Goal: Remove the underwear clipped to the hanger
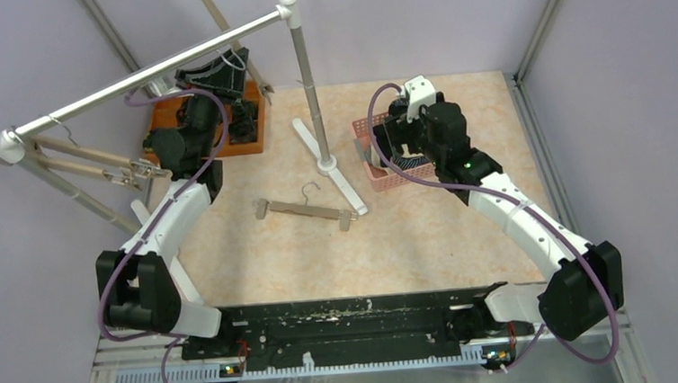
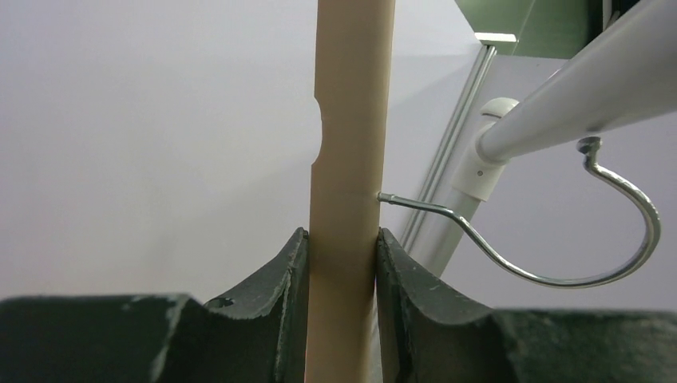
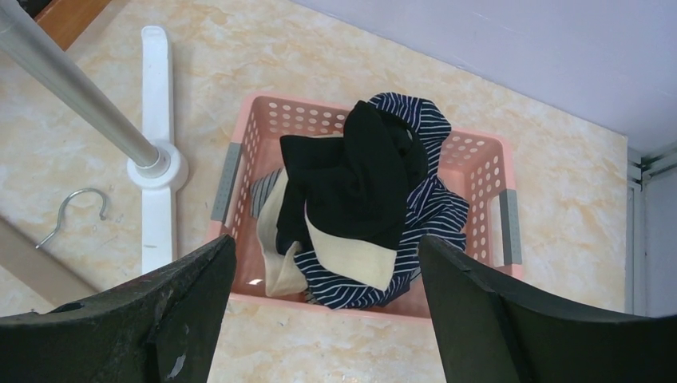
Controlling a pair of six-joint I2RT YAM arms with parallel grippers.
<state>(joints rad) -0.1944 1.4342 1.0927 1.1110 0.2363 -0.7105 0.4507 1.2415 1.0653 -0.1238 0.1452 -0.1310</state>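
My left gripper (image 2: pixel 342 239) is shut on the beige wooden bar of a hanger (image 2: pixel 351 120). The hanger's metal hook (image 2: pixel 631 239) is beside the white rail (image 2: pixel 575 112). In the top view this hanger (image 1: pixel 90 159) (image 1: pixel 147 171) is near the rail's right end, with my left gripper on it. No cloth shows on it. My right gripper (image 3: pixel 326 243) is open and empty above a pink basket (image 3: pixel 487 167). In the basket lies a pile of underwear: a black piece (image 3: pixel 359 175), a navy-striped piece (image 3: pixel 435 211) and beige waistbands (image 3: pixel 351 257).
The rack's upright pole (image 1: pixel 308 76) stands mid-table on a white foot (image 1: pixel 339 178). A second bare wooden hanger (image 1: pixel 305 211) lies flat on the table in front of it. An orange tray (image 1: pixel 254 130) with dark items sits at the back left. Pale lavender walls close in on both sides.
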